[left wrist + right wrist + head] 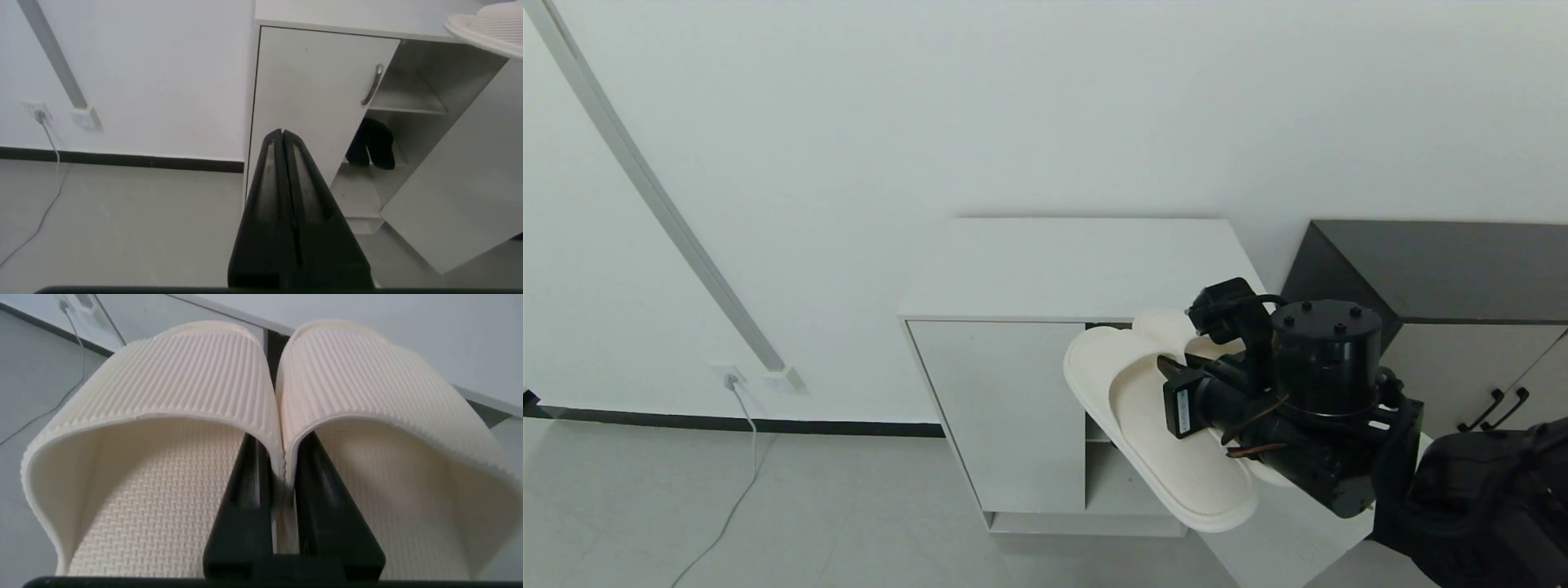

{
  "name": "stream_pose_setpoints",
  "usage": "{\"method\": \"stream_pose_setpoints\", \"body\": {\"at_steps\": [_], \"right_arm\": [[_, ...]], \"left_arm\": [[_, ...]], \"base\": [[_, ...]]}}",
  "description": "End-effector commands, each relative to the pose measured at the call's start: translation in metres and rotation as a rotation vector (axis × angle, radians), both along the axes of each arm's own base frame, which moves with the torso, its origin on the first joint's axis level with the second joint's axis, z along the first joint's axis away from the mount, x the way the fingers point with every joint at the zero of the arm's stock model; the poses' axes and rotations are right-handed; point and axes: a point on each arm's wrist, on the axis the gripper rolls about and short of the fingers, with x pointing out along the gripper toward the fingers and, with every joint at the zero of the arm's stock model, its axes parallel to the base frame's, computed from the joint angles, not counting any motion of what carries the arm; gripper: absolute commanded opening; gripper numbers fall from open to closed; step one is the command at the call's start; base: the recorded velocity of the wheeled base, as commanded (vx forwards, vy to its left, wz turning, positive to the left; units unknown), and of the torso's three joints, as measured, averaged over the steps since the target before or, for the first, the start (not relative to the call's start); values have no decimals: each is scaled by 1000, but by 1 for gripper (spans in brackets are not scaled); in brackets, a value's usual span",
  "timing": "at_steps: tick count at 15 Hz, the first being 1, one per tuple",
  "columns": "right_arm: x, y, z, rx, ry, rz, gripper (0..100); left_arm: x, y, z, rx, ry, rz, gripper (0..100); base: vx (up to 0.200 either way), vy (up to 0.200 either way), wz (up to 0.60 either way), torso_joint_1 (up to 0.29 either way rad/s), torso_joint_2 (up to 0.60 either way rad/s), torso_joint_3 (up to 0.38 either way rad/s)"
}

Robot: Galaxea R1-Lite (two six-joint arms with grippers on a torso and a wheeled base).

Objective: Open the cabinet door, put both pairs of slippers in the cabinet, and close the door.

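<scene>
A pair of cream slippers [1143, 408] hangs side by side in front of the open right half of the white cabinet [1062, 269]. My right gripper [282, 469] is shut on their two inner edges, pinched together between its fingers. The cabinet's right door [458, 188] stands swung open, while its left door [319, 98] with a metal handle [373, 83] is closed. A dark pair of slippers [372, 145] rests on a lower shelf inside. My left gripper [283, 135] is shut with nothing in it, low and left of the cabinet, pointing at it.
A dark-topped cabinet [1437, 269] with black handles stands right of the white one. A wall socket [727, 377] with a cable trailing over the grey floor is at the left. A grey trunking strip [645, 188] runs slantwise down the wall.
</scene>
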Motion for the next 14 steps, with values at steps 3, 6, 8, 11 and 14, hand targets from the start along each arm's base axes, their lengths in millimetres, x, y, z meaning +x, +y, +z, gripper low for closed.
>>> {"method": "stream_pose_setpoints", "body": {"at_steps": [3,6,8,11,14], "right_arm": [[0,0,-3,-9,7,0,0],[0,0,-7,-19,17,2,0],[1,1,-8,-17,16,2,0],[1,1,-10,-21,18,2,0],[1,1,-12,-23,1,5,0]], "left_arm": [[0,0,0,0,0,1,0],[0,0,0,0,2,1,0],[0,0,0,0,2,1,0],[0,0,0,0,2,1,0],[0,0,0,0,2,1,0]], "base": [[0,0,0,0,0,0],[0,0,0,-108,229,119],[0,0,0,-154,351,178],[0,0,0,-162,365,207],[0,0,0,-170,377,212]]}}
